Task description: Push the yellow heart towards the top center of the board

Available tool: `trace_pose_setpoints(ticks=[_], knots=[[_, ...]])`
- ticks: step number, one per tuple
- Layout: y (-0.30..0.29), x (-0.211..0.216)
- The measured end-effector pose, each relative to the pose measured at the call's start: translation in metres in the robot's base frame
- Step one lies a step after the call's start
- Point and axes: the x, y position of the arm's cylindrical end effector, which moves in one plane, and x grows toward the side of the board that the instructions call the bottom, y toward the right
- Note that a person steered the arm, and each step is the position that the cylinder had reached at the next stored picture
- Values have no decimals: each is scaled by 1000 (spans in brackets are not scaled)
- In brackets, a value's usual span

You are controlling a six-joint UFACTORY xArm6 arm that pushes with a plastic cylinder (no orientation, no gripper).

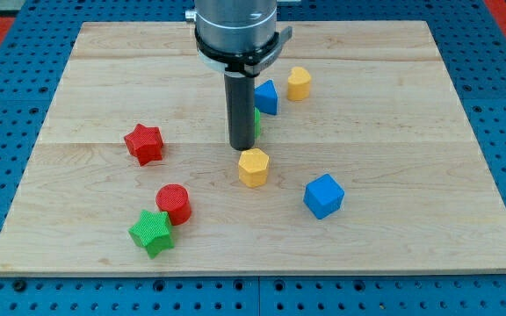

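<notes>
The yellow heart (299,83) lies in the upper middle of the wooden board (411,114), just right of a blue block (266,96) that looks triangular. My tip (241,147) rests on the board below and to the left of the heart, well apart from it. The tip is just above the top left edge of a yellow pentagon-like block (254,167); I cannot tell whether they touch. A green block (257,122) is mostly hidden behind the rod.
A red star (143,143) lies at the left. A red cylinder (173,203) and a green star (152,232) lie close together at the lower left. A blue cube (324,195) lies at the lower right of centre.
</notes>
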Motion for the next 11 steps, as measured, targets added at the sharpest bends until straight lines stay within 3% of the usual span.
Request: trace_pose_setpoints(ticks=[1,2,4,7,8,9,10,11], knots=[[2,3],[70,-6],[125,-60],[41,-160],[39,-202],[20,-200],[-27,-162],[-33,-162]])
